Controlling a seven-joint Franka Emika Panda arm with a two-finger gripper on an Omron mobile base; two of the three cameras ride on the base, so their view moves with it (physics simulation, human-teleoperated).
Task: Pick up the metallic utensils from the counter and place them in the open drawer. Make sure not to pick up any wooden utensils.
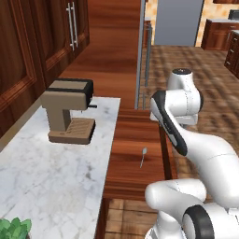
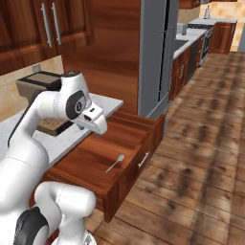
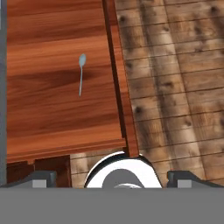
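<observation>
Gripper (image 3: pixel 112 178) is wide open with nothing in it, hanging above the near front corner of the open drawer (image 2: pixel 86 160). Silver spoon (image 3: pixel 81 73) lies flat on the drawer bottom. Further back there's the marble bench (image 1: pixel 51 168) with a brown coffee machine (image 1: pixel 67 109).

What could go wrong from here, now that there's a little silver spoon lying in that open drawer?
The open drawer juts far out over the floor, so the arm swinging back past it might knock its front wall. The metal spoon lies loose on the flat bottom, and a jolt could slide it about. The gripper hangs open and empty above the drawer's front edge; another metallic utensil is yet to be fetched, and picking a wooden one by mistake would spoil the job.
</observation>
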